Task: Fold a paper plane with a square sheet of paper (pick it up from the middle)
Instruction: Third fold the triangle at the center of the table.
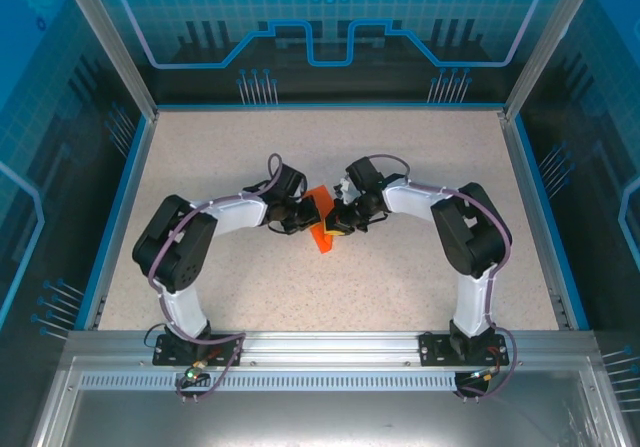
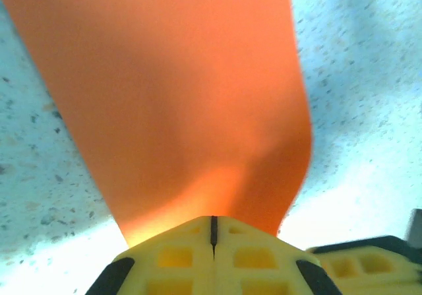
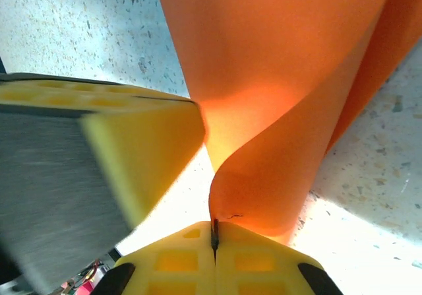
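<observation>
1 square sheet of paper (image 1: 320,225), bright orange and curled, is at the middle of the speckled table (image 1: 450,167), held between 2 grippers that are just beside each other. The left gripper (image 2: 213,226) has its jaws pressed together on 1 edge. The right gripper (image 3: 215,232) pinches another edge the same way. The sheet's lower corner perhaps touches the table.

Paper (image 1: 322,237) at table (image 1: 430,167) centre

Top camera high above the table (image 1: 430,157), near side, downward; wrist cameras close on shared square sheet of paper (image 2: 198,97).
</observation>
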Robot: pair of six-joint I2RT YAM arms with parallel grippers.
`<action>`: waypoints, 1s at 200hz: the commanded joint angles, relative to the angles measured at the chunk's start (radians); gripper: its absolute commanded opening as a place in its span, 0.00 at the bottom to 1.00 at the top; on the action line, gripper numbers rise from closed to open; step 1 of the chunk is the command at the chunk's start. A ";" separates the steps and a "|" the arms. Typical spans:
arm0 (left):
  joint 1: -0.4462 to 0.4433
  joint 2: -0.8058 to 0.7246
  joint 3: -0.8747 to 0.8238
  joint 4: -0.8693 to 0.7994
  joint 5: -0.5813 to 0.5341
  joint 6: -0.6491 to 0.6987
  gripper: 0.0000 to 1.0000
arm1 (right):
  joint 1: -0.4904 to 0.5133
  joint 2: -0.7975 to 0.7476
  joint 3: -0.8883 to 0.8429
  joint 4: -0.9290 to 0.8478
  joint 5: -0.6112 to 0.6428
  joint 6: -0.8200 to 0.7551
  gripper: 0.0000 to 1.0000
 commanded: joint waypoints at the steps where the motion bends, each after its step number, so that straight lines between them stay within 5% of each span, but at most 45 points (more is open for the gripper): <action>1: 0.022 -0.023 0.031 -0.032 -0.068 0.019 0.03 | 0.012 0.029 0.017 0.026 0.001 0.022 0.06; 200: 0.030 0.134 0.112 -0.149 -0.102 0.045 0.00 | 0.012 0.085 0.015 0.153 0.013 0.114 0.06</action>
